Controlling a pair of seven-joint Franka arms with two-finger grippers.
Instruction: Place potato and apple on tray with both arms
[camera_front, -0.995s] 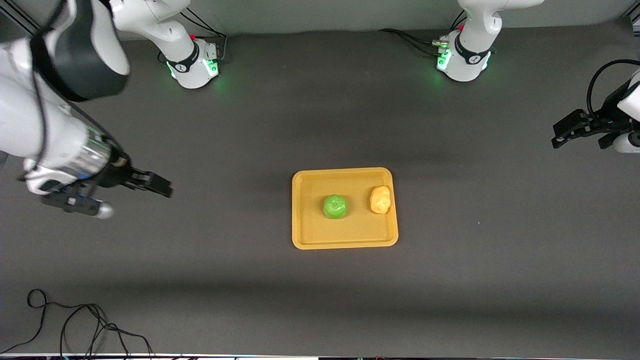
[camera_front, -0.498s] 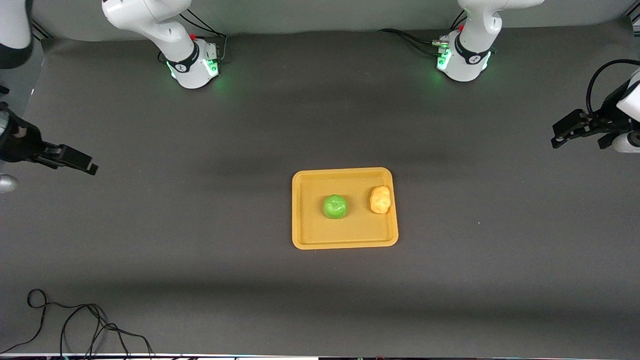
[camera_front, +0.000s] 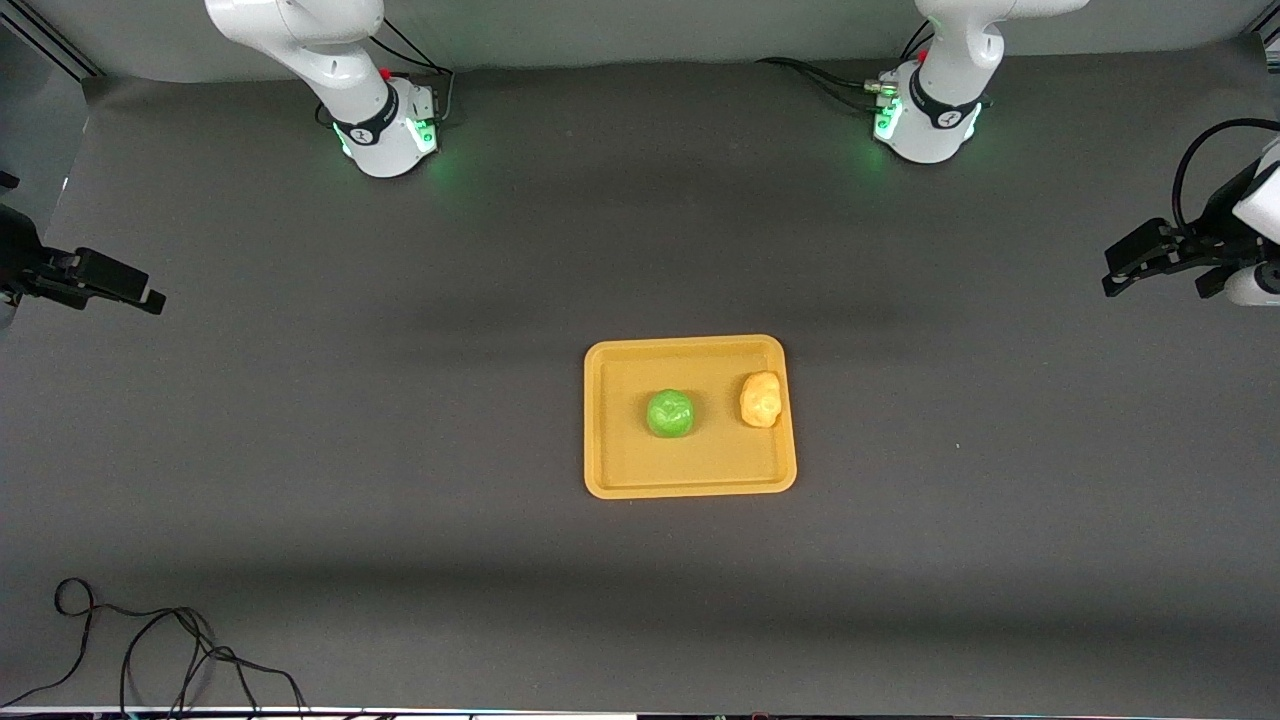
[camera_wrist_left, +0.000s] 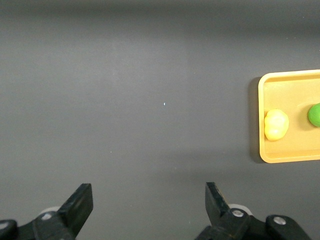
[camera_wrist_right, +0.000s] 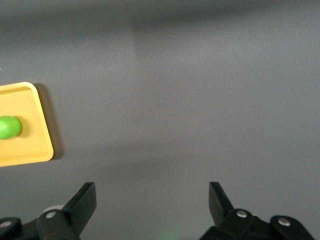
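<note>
The yellow-orange tray (camera_front: 690, 488) lies in the middle of the dark table. The green apple (camera_front: 670, 413) sits on it near its centre. The yellow-tan potato (camera_front: 760, 399) sits on it beside the apple, by the rim toward the left arm's end. My left gripper (camera_front: 1112, 272) is open and empty over the table's left-arm end, away from the tray. My right gripper (camera_front: 140, 290) is open and empty over the right-arm end. The left wrist view shows the open left gripper (camera_wrist_left: 149, 205), tray (camera_wrist_left: 280, 156), potato (camera_wrist_left: 276, 124) and apple (camera_wrist_left: 315, 114). The right wrist view shows the open right gripper (camera_wrist_right: 152, 202), tray (camera_wrist_right: 30, 154) and apple (camera_wrist_right: 9, 127).
The two green-lit arm bases (camera_front: 385, 130) (camera_front: 925, 120) stand along the table edge farthest from the front camera. A loose black cable (camera_front: 150, 650) lies at the near corner toward the right arm's end. Bare dark mat surrounds the tray.
My right arm has drawn back from the tray toward its own end of the table. The left arm, tray, apple and potato have not moved.
</note>
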